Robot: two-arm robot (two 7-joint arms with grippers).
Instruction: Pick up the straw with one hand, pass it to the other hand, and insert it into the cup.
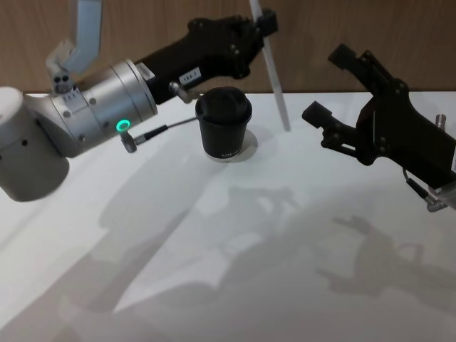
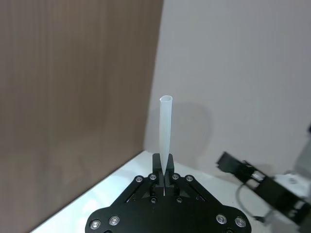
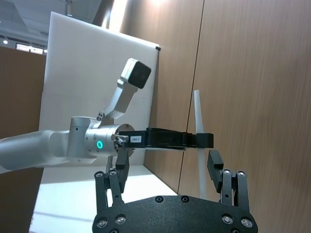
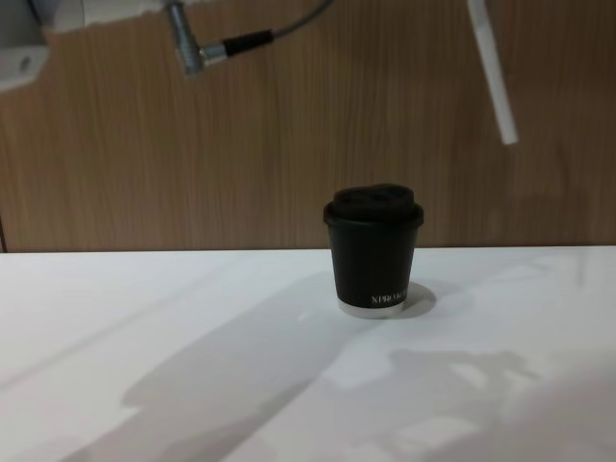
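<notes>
Evidently light yet crushable, the straw (image 1: pixel 278 85) sits pinched in the left claw (image 1: pixel 265 23) (take its free length gently); right claw (image 1: pixel 329 84) gapes open.

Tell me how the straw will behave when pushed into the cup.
Clamped in the left gripper, the straw runs straight, so probably stiff and light. Being thin, it may bow if jammed against the lid. The small cup stands free, so a sideways push could tip it. The right gripper hangs open nearby.
</notes>
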